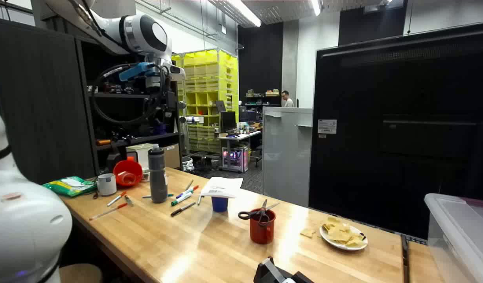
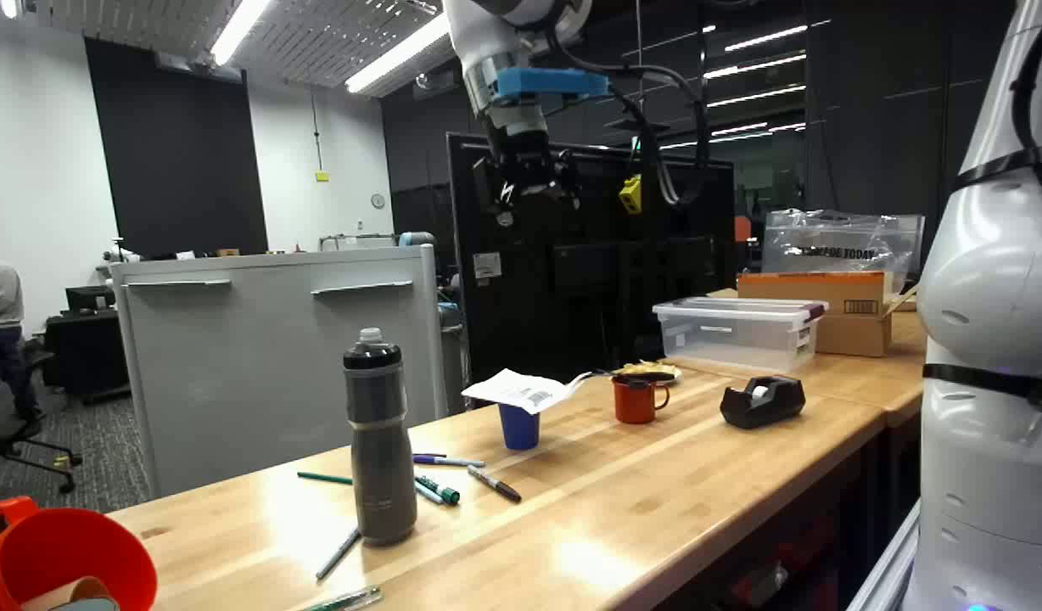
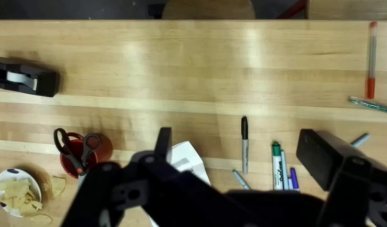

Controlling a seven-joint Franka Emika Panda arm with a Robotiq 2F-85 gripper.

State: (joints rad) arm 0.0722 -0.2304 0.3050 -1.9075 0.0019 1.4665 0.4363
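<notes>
Gripper (image 3: 236,148) high over wooden table (image 3: 187,78): holding fingers wide apart, pinching nothing.
Framing a black-capped marker (image 3: 245,142) at 4 o'clock of centre in the wrist view, between both fingers; showing white paper (image 3: 193,159) at 6 o'clock, topping a blue cup (image 2: 520,428) in both exterior views. Risking, on any descent, knocking that paper loose or tipping the cup by brushing the overhang; risking rolling the marker by closing off-centre; risking snagging scissors (image 3: 74,161) in the red mug (image 3: 106,149) at 8 o'clock by swinging low.

Seemingly “TODAY” on plastic bag (image 2: 843,242)
</notes>
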